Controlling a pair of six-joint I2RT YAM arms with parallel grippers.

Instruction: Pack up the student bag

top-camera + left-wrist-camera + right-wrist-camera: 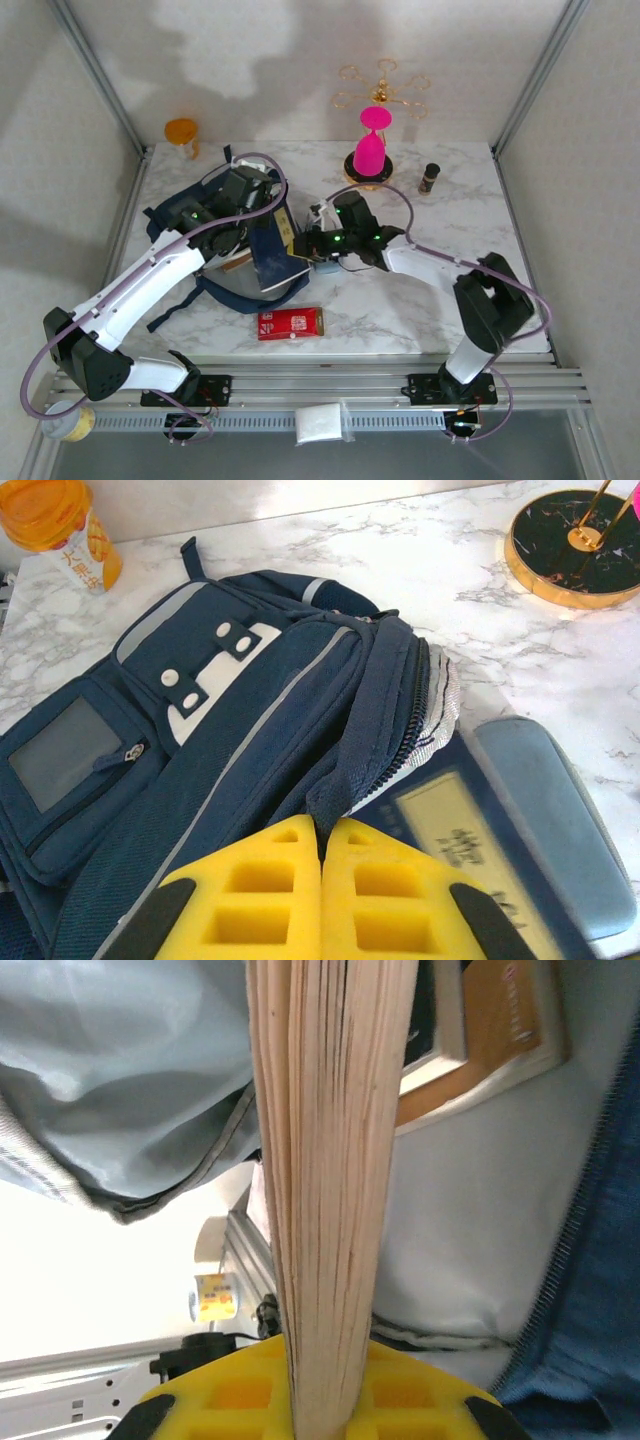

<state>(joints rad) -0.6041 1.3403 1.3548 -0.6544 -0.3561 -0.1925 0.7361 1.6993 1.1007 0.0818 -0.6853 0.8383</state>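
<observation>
Right wrist shows right gripper (322, 1400) clamping a book (320, 1160) edge-on for the student bag (230, 710); left gripper (322, 845) pinches its flap open.

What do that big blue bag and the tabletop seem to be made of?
The student bag looks like matte woven fabric, perhaps nylon: visible weave, stitched seams, zips. The table looks like white marble with grey veins, possibly only a print.

The navy student bag (250, 710) lies front-up, main zip gaping open.
</observation>
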